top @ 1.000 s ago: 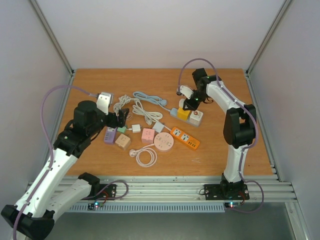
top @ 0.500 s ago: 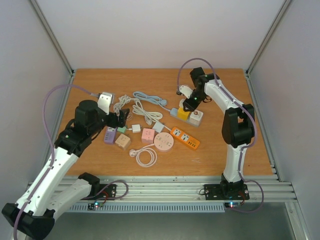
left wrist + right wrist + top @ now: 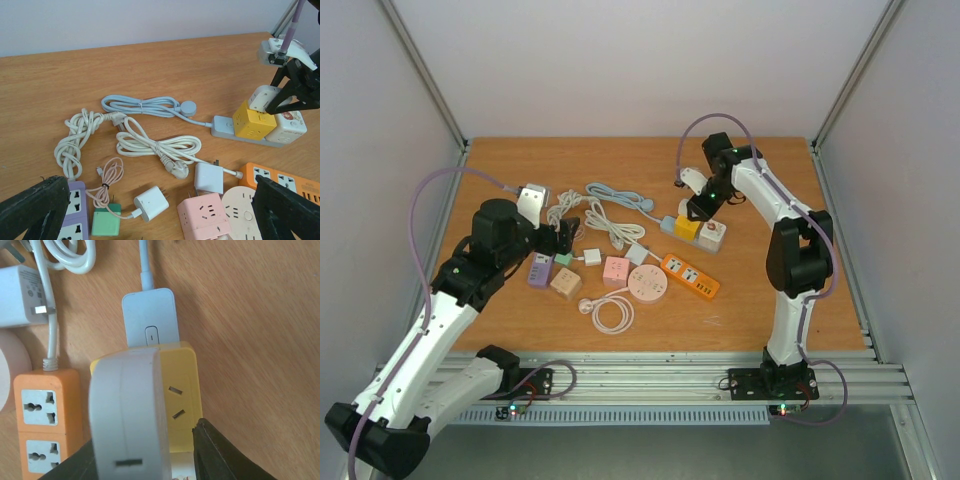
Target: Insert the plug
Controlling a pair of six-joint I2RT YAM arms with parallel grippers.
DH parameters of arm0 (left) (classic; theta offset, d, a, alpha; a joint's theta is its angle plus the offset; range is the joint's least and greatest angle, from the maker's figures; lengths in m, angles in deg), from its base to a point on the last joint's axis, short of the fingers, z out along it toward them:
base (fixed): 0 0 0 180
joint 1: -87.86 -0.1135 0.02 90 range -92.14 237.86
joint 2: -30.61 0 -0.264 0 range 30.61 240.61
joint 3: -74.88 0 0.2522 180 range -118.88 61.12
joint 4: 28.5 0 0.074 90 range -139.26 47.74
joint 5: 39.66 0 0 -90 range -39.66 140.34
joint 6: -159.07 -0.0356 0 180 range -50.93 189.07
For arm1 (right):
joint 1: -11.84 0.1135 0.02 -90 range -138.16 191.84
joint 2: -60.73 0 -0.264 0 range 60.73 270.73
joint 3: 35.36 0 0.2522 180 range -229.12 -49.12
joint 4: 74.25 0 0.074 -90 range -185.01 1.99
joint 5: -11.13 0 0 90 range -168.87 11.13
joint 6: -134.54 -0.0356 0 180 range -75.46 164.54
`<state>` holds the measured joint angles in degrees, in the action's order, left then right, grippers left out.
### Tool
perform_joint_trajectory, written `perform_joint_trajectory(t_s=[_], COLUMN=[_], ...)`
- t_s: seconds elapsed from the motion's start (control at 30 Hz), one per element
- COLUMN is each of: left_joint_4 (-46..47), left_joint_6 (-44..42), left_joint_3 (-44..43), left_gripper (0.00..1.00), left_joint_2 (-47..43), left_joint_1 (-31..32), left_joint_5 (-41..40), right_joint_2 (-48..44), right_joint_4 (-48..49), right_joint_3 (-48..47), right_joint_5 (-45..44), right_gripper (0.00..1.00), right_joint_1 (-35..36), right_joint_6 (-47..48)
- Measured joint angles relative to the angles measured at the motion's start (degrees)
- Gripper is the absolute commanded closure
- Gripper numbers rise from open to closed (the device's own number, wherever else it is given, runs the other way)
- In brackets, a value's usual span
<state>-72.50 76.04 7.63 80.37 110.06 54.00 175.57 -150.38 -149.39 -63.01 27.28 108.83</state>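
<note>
A white cube plug (image 3: 130,410) sits tilted on top of the yellow cube socket (image 3: 181,400) of a grey power strip (image 3: 222,126). It also shows in the left wrist view (image 3: 264,97). My right gripper (image 3: 140,460) straddles the white cube from above. The left finger is at the cube's side and a gap of yellow shows between the cube and the right finger (image 3: 220,452), so the jaws are open. In the top view the right gripper (image 3: 698,207) partly hides the cube. My left gripper (image 3: 565,232) is open and empty, high over the small chargers.
Between the arms lie an orange strip (image 3: 690,276), a round pink socket (image 3: 646,284), a pink cube (image 3: 616,268), a purple strip (image 3: 540,270), white chargers (image 3: 151,203) and coiled white and blue cables (image 3: 610,222). A white-and-red cube (image 3: 713,236) sits beside the yellow one.
My right arm's wrist and elbow have shifted slightly over the yellow cube; the gripper stays over the same spot. The left arm has not moved.
</note>
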Motion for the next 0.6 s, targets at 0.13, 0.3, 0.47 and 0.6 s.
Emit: perform_joint_trajectory(t_s=[0.13, 0.3, 0.47, 0.6], left_joint_4=[0.0, 0.0, 0.0, 0.0], left_joint_6=[0.0, -0.2, -0.2, -0.2], left_joint_3=[0.0, 0.0, 0.0, 0.0], left_gripper=[0.01, 0.01, 0.01, 0.01], left_joint_2=[0.0, 0.0, 0.0, 0.0], left_joint_1=[0.0, 0.0, 0.0, 0.0], left_joint_5=[0.2, 0.6, 0.9, 1.1], right_joint_2=[-0.9, -1.2, -1.2, -1.9], right_joint_4=[0.3, 0.5, 0.6, 1.9], right_joint_3=[0.0, 0.0, 0.2, 1.7], right_joint_5=[0.5, 0.9, 1.1, 1.1], right_gripper=[0.68, 0.87, 0.99, 0.99], right_joint_1=[0.0, 0.0, 0.0, 0.0], right_joint_6=[-0.2, -0.3, 0.5, 1.5])
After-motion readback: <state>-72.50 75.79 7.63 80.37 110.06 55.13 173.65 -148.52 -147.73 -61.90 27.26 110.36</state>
